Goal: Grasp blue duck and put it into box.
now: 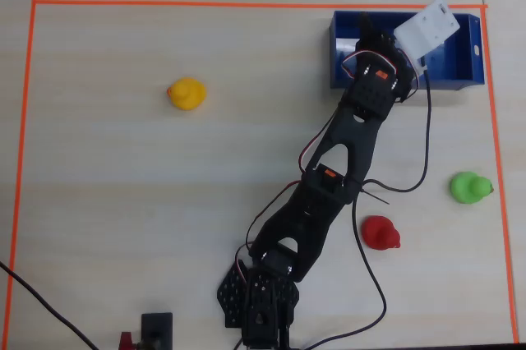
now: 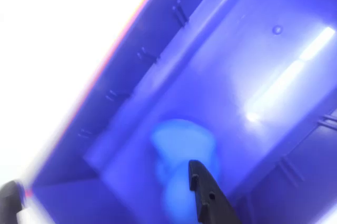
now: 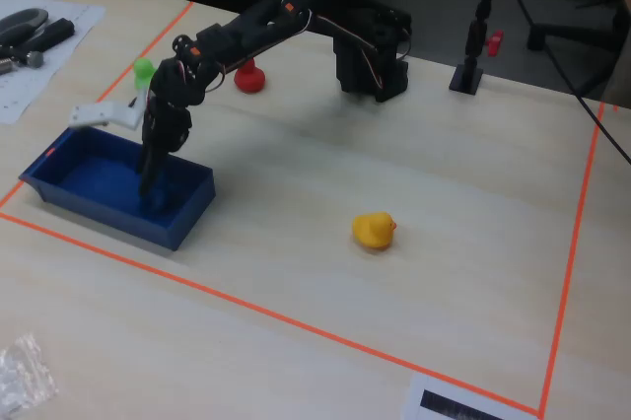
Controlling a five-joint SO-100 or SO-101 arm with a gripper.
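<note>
Nearest the wrist camera: one black claw finger (image 2: 208,197), rising from the bottom edge, its tip directly in front of a pale blue rounded blur.

Item, blue duck (image 2: 181,148): soft-focus rounded blue form low inside the bin, by the near corner. It appears to sit on or just above the floor; which one cannot be told. Not visible in the overhead or fixed views, where the arm and bin wall cover it.

Item, claw (image 3: 150,183): reaching down inside the bin in the fixed view. Only one finger shows clearly, but the claw is open and has let go of the duck.

Item, box (image 1: 460,71): dark-blue rectangular bin at the top right corner of the taped area in the overhead view. Low ribbed walls, glossy floor with light streaks, a small hole (image 2: 277,30) in the floor. Contents: the blue duck only, as far as the pictures show.

Items, outside the box, on the counter (image 1: 123,202): yellow duck (image 1: 186,93), green duck (image 1: 470,187), red duck (image 1: 380,232), all well apart from the bin.

Progress, judged: carrying is done and the duck is within the walls. Left to do: lift the arm clear without dragging the duck out.
</note>
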